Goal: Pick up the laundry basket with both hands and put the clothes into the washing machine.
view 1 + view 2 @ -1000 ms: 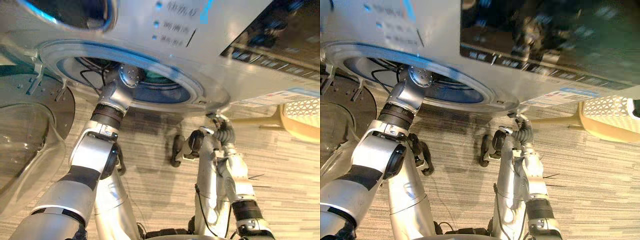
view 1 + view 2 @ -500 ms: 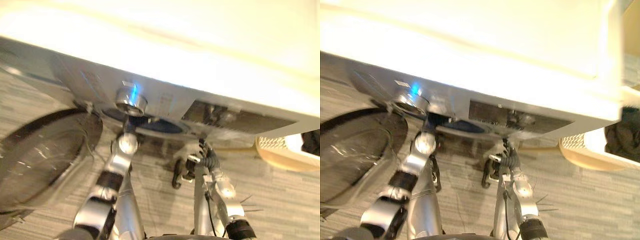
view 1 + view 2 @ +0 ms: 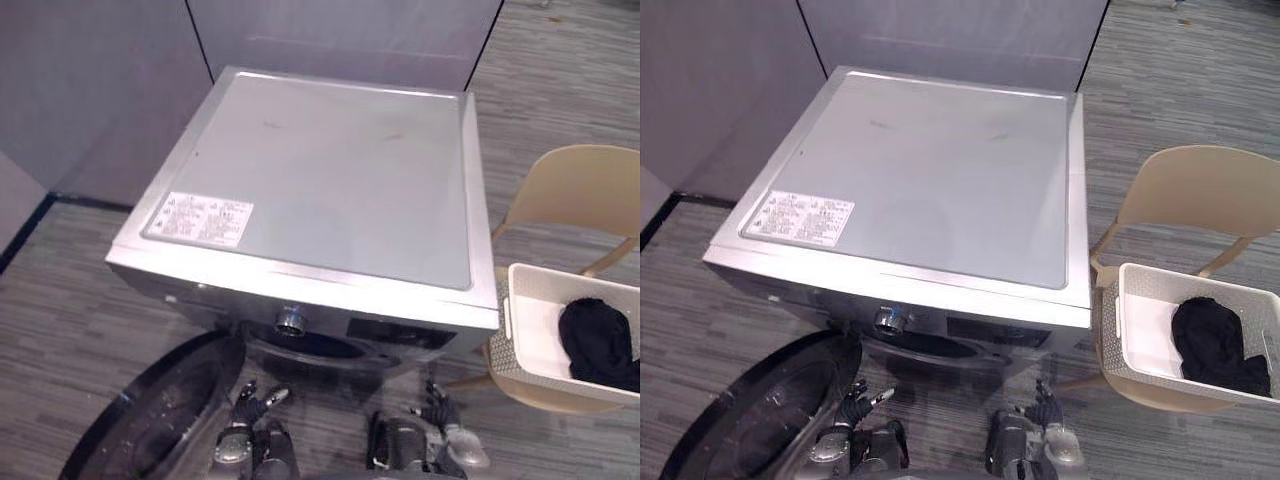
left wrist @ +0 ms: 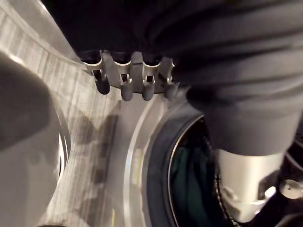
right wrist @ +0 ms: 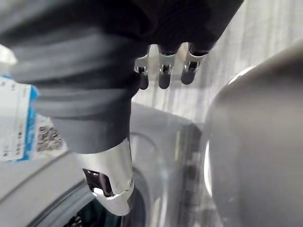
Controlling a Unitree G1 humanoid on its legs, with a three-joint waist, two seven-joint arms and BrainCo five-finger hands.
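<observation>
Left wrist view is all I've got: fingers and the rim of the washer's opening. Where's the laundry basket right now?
Observer: The laundry basket sits on a beige chair to the right of the washing machine, and neither hand is touching it.
Operator: Anything in it?
Observer: One black garment lies toward its right side.
Operator: And the right hand?
Observer: The right hand hangs low in front of the washing machine, with its fingers relaxed and holding nothing.
</observation>
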